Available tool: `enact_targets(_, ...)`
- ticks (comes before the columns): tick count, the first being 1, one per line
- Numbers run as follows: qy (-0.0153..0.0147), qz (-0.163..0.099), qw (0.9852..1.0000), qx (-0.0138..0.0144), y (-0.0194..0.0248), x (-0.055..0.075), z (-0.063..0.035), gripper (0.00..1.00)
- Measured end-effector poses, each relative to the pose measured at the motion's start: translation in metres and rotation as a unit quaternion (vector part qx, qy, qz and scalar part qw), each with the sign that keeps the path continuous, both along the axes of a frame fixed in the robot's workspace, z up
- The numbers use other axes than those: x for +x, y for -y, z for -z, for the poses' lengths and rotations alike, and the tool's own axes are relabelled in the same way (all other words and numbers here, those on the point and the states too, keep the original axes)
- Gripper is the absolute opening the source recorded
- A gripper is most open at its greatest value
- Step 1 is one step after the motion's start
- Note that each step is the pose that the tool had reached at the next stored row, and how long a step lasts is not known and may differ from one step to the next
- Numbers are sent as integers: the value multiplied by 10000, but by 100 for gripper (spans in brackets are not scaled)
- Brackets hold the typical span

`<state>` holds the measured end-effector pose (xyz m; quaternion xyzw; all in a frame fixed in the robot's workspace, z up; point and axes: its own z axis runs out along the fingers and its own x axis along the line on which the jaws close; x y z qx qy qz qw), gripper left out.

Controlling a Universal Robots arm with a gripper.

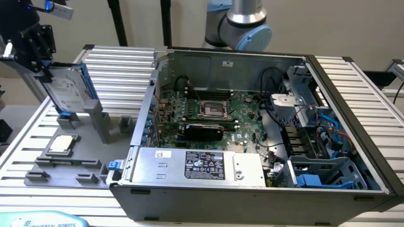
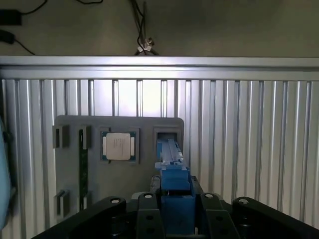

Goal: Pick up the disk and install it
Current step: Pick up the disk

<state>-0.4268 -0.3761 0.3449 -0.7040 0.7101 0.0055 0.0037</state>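
Observation:
In the exterior view, the disk (image 1: 65, 92) stands on edge at the far left, a silver-grey drive with a white label and a blue carrier frame. My gripper (image 1: 45, 71) is shut on its upper end. The disk's lower end sits at the slot of the grey fixture (image 1: 94, 120); I cannot tell whether it is still seated in it. In the wrist view, the disk (image 2: 174, 181) shows edge-on as a blue strip clamped between the black fingers (image 2: 144, 211) of my gripper (image 2: 174, 211).
The open computer case (image 1: 353, 123) fills the exterior view's right, with the motherboard (image 1: 208, 113), a grey power-supply box (image 1: 196, 165) and a blue drive bay (image 1: 319, 177). A square CPU chip (image 1: 62, 143) lies on the fixture. A ribbed aluminium table (image 1: 120, 66) lies under everything.

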Motion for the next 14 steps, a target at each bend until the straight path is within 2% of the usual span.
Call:
enact_targets(9,0,0,10000,0,0,44,-405,33)
enact_targets(14,0,0,10000,0,0,122,-635,33)
